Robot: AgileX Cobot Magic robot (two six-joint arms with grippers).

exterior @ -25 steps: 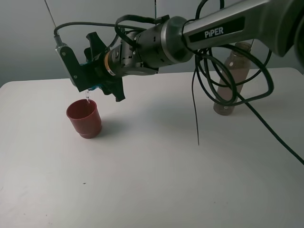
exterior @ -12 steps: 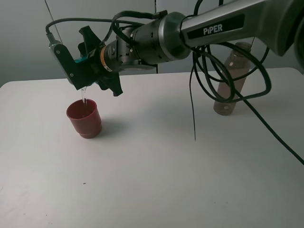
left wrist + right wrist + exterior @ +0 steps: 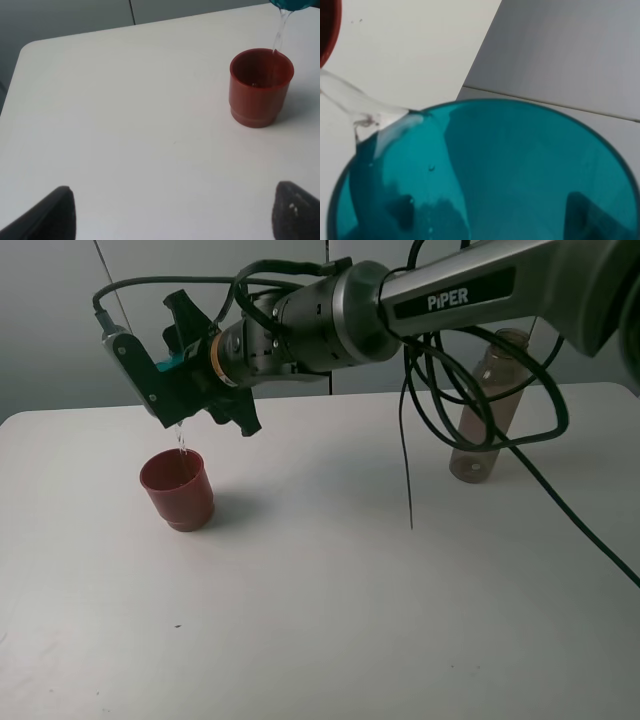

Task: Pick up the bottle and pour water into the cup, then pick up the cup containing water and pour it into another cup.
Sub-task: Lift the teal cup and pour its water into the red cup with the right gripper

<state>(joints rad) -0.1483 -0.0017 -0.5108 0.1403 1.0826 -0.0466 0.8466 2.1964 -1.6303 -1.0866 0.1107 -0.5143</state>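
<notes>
Lab: bare white table [image 3: 330,620]

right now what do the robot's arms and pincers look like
The right arm is silver-grey with a black panel lettered PiPER in white, a dark wrist section with an orange ring, and loose black cables looping beneath. Its right pincer is black and angular. The left pincer shows only as two dark rounded fingertips.

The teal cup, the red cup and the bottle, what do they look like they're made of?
The teal cup: likely translucent plastic, since light and dark shapes show through its glossy wall. The red-brown cup: opaque, probably plastic, with a smooth, slightly satin surface and a moulded stepped base. The bottle: seemingly clear, smoky-tinted plastic; the wall behind shows through it.
</notes>
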